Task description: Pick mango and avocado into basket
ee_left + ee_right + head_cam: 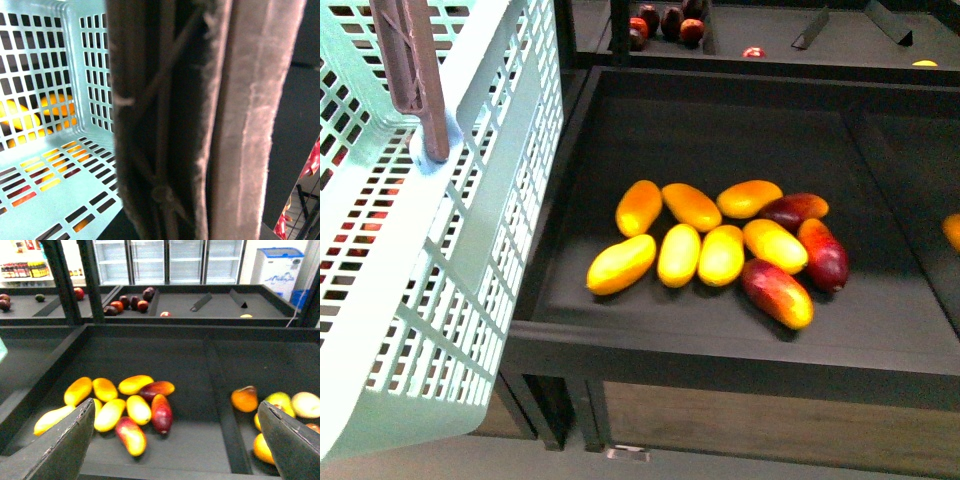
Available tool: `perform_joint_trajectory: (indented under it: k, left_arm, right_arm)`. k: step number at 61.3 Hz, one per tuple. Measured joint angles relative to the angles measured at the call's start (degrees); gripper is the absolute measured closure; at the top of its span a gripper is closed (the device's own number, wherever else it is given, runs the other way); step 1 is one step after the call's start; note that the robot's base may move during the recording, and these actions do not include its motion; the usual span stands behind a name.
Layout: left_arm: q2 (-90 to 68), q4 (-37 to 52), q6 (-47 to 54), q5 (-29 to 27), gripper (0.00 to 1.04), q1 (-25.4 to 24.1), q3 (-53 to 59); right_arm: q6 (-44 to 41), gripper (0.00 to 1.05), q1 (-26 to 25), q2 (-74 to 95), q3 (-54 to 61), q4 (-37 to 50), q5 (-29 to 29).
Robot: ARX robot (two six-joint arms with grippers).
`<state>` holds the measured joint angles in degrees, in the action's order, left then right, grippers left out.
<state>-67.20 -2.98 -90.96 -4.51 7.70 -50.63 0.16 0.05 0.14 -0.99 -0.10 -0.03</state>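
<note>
In the near shelf bin (720,140) you are seeing seven yellow mangoes (679,255) and three dark red-and-yellow mangoes (777,292), ten lying there in all. The right wrist view is giving you the same ten, with one yellow fruit half hidden. One teal basket (380,330) is showing, with one brown handle (420,80) appearing in the front view. In the neighbouring bin (280,365) more fruit (244,399) are lying partly hidden, so you are getting no sure count there. The back-shelf fruit (135,302) are appearing too small to count.
</note>
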Motion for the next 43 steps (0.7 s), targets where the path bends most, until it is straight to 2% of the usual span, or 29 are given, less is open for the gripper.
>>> perform_joint_trajectory:
  k: [43]
  left_arm:
    - [0.02, 0.0, 0.07, -0.2, 0.9, 0.0, 0.0]
  right_arm:
    - [0.02, 0.09, 0.0, -0.04, 0.0, 0.02, 0.15]
